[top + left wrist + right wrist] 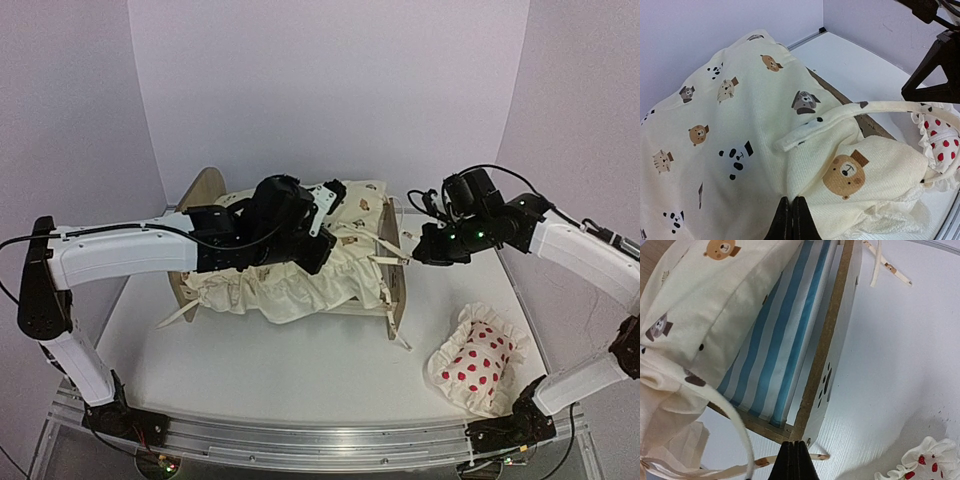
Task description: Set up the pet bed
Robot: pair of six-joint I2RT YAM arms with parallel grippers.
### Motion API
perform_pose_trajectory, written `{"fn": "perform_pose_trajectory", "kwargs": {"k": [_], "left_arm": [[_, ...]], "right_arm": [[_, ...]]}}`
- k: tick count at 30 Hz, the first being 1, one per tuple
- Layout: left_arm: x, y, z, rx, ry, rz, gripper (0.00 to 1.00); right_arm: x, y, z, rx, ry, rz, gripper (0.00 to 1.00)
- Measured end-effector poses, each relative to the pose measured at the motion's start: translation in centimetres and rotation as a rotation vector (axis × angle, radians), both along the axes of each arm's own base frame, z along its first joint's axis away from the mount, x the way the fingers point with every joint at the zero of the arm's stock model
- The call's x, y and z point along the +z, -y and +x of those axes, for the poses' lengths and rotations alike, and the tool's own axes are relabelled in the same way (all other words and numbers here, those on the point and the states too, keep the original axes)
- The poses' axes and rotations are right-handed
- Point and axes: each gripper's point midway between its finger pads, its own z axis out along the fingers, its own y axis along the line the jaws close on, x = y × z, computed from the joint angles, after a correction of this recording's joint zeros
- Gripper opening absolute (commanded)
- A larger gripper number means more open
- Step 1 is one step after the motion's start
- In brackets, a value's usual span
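Observation:
The pet bed [199, 192], a plywood frame with rounded end boards, stands at the table's middle. The cream animal-print cushion [355, 215] lies over it, bunched toward the left. My left gripper [312, 252] is shut on a fold of the cushion [715, 125], its tips [792, 212] pinching the fabric. The bed's blue-and-white striped base [785, 340] shows bare at the right end, beside the paw-print end board [840, 365]. My right gripper [417, 258] hovers just right of that board, shut [793, 450], with a cushion tie strap [767, 461] at its fingertips.
The red-dotted white pillow [478, 365] lies on the table at the front right, also in the right wrist view [927, 460]. Loose tie straps hang off the bed's front corners [175, 318]. Walls close off the back and both sides.

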Motion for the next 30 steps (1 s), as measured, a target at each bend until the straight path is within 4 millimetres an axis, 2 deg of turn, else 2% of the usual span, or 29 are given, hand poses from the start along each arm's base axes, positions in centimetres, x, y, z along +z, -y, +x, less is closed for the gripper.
{"fn": "perform_pose_trajectory", "kwargs": {"k": [5, 12, 14, 17, 19, 27, 30], "left_arm": [[0.6, -1.1, 0.2, 0.036, 0.021, -0.003, 0.0], [0.6, -2.3, 1.2, 0.132, 0.042, 0.001, 0.0], [0.6, -2.3, 1.2, 0.133, 0.043, -0.002, 0.0], [0.1, -2.4, 1.1, 0.132, 0.043, 0.0, 0.0], [-0.2, -2.4, 1.1, 0.132, 0.04, 0.005, 0.0], [-0.3, -2.5, 1.1, 0.131, 0.038, 0.008, 0.0], [-0.3, -2.5, 1.1, 0.131, 0.038, 0.008, 0.0]], "right_arm": [[0.6, 0.5, -0.3, -0.049, -0.007, 0.022, 0.0], [1.0, 0.1, -1.2, -0.076, -0.056, 0.067, 0.02], [1.2, -0.4, -1.6, -0.061, -0.064, 0.081, 0.21], [1.4, -1.1, -2.0, -0.033, -0.071, 0.095, 0.63], [2.3, -1.4, -1.6, -0.012, -0.051, 0.095, 0.75], [8.9, -2.6, 1.7, 0.045, 0.08, 0.155, 0.76], [9.9, -4.3, 2.3, 0.113, 0.081, 0.19, 0.75]]}}
